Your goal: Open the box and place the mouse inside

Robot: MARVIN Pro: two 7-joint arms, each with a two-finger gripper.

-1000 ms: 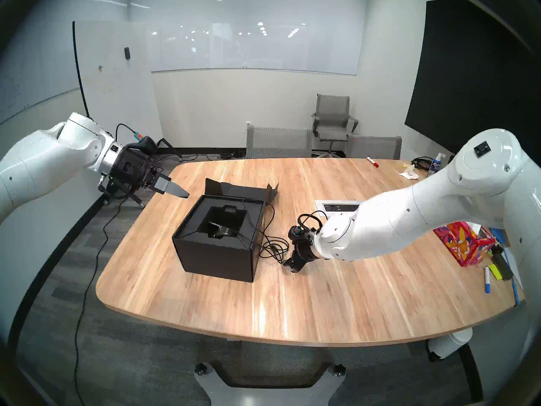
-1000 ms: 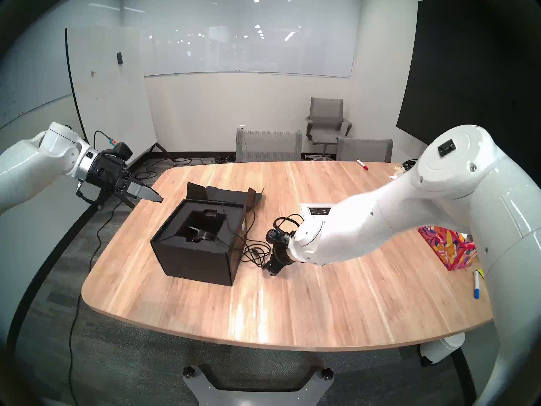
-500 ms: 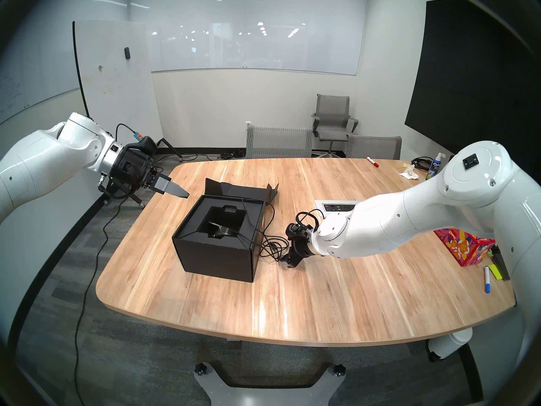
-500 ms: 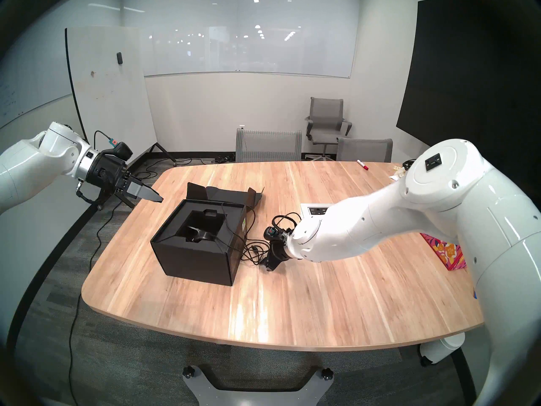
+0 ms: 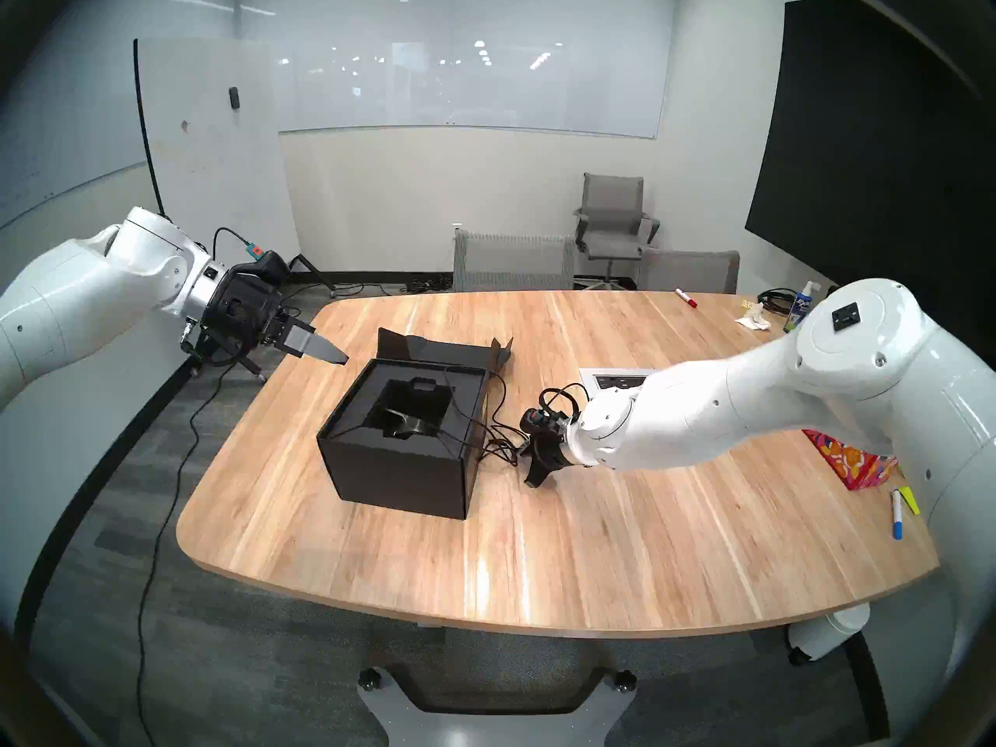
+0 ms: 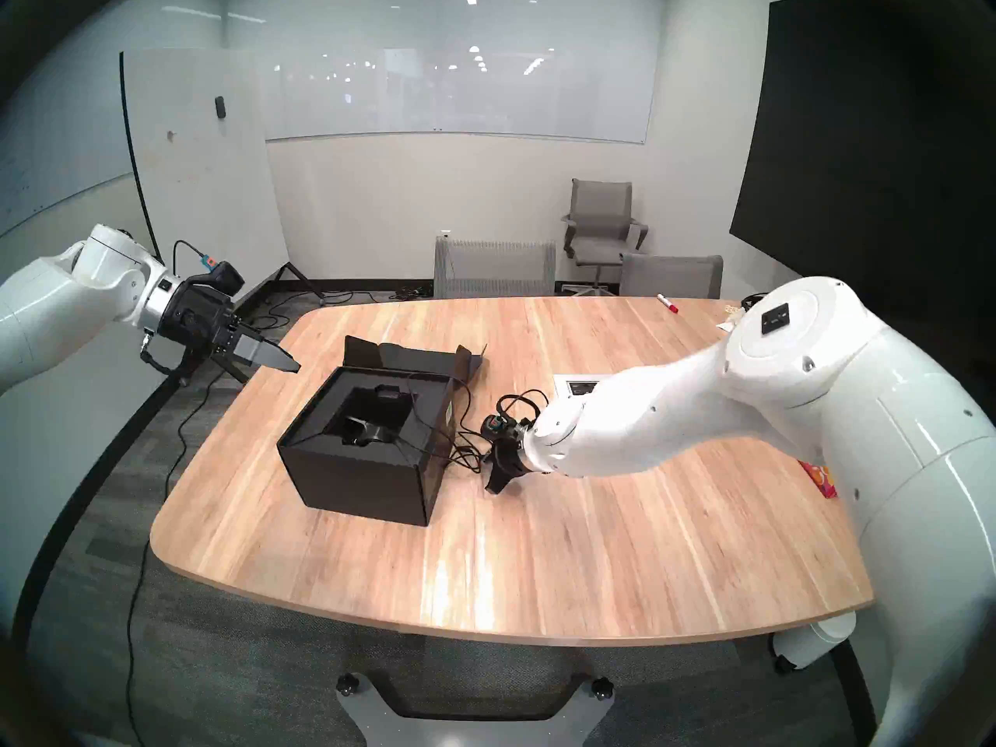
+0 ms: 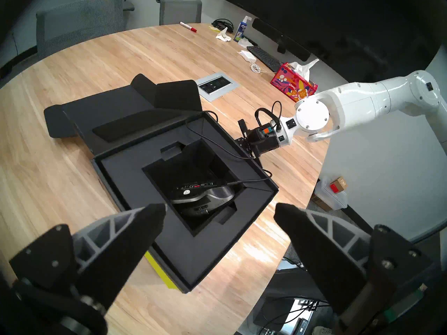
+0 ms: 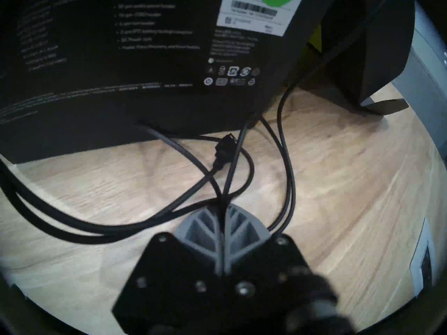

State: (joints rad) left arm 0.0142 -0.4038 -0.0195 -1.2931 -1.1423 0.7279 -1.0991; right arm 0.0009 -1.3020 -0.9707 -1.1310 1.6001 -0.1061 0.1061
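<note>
The black box stands on the table's left half, its lid flap folded back flat. The black mouse lies in the foam insert's well. Its thin cable runs over the box's right rim and down onto the table. My right gripper points down just right of the box, shut, with cable strands pinched at its tips. My left gripper hovers open off the box's far left corner, holding nothing.
A red floral tissue box sits at the right, by a blue marker. A power outlet plate is set in the table behind my right wrist. A red marker and spray bottle lie far right. Chairs stand beyond.
My right gripper has slid left toward the box and gone from open to shut on the cable, drawing the loose coil together. The left arm, box and mouse have not moved.
</note>
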